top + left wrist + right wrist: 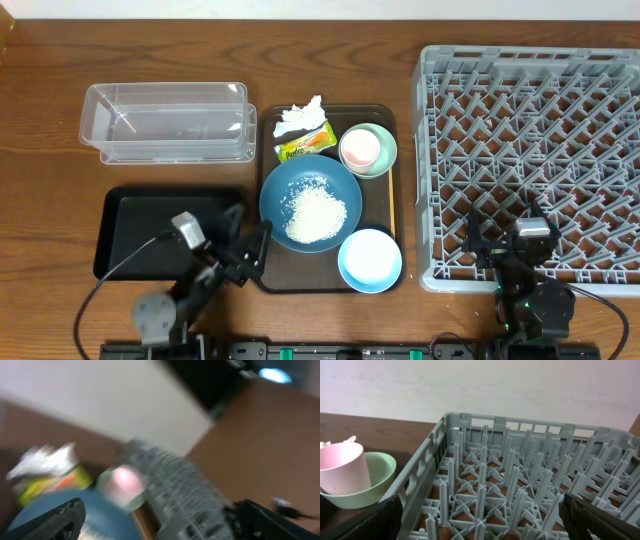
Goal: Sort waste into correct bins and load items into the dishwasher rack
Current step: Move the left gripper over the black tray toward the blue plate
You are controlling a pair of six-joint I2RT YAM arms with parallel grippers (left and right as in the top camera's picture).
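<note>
Wooden counter [60, 70], crowded middle. Left tool [250, 235] spread apart, just beside near-left rim of large dark-blue dish [275, 190] holding loose white rice heap [315, 212] on brown serving tray [375, 112]. Right tool [505, 245] apart too, at near edge of grey pegged plastic rack [530, 120]. Likely next: pinch rim, lift level. Small light-blue bowl [370, 260] crowds the right; open room left over shallow black tray [130, 215].

Blur smears the tissue [44, 460] and snack wrapper [50, 485].
</note>
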